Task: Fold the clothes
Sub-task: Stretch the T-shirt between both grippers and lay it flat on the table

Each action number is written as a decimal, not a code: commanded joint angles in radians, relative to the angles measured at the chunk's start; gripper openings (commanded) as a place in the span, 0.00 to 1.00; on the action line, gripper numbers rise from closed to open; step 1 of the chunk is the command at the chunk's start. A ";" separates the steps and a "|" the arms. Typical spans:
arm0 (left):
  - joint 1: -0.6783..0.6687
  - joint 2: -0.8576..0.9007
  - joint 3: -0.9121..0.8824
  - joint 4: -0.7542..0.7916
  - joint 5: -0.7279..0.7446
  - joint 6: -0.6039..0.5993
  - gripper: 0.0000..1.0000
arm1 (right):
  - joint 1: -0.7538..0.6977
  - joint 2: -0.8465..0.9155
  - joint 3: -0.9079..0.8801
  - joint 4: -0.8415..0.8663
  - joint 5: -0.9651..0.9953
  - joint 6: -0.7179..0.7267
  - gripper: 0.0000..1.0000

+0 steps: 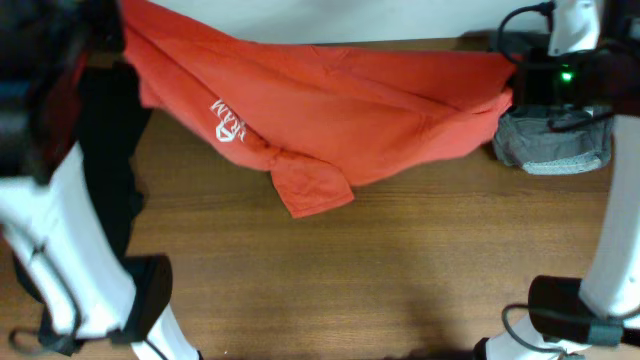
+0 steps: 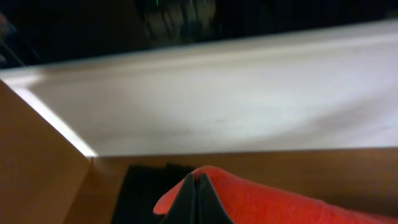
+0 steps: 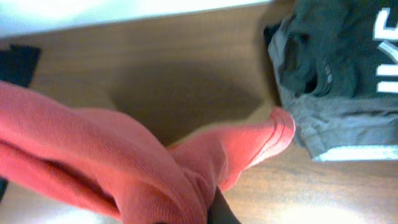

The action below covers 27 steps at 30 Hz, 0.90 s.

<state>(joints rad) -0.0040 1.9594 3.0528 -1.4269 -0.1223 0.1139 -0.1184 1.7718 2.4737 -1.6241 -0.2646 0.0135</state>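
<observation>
Left gripper [image 2: 198, 191]: jaws pressed together on a fold of the orange-red short-sleeved cotton T-shirt [image 1: 340, 100], at the far left corner of the brown wooden tabletop [image 1: 400, 270]

Right gripper [image 3: 219, 210]: clamped on the opposite end of the same shirt, near the far right corner

Shirt: stretched between the two along the far edge, bunched and creased. One sleeve droops toward the middle and the white chest lettering [image 1: 228, 122] shows. It is not laid flat, and no fold is visible on it

Long black garment [image 1: 105, 150]: at the left edge, apparently unfolded

Dark grey white-lettered garment [image 3: 336, 68]: folded in a pile at the right edge, just beside the shirt's end

Judgement: the task is partway through. The shirt needs spreading first, and it and the long black garment are left to fold
</observation>
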 commanded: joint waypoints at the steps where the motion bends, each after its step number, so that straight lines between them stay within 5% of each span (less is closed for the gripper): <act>1: 0.005 -0.111 0.005 -0.009 0.042 -0.009 0.01 | -0.007 -0.079 0.109 -0.042 -0.017 -0.006 0.04; 18: 0.005 -0.518 0.004 -0.052 0.078 -0.008 0.01 | -0.006 -0.532 0.156 -0.074 -0.043 0.029 0.04; 27: 0.005 -0.461 -0.104 -0.030 0.077 -0.008 0.01 | -0.006 -0.463 0.092 -0.074 -0.013 0.032 0.04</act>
<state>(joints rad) -0.0040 1.4220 3.0245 -1.4742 -0.0551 0.1112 -0.1184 1.2190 2.6034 -1.6924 -0.3008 0.0307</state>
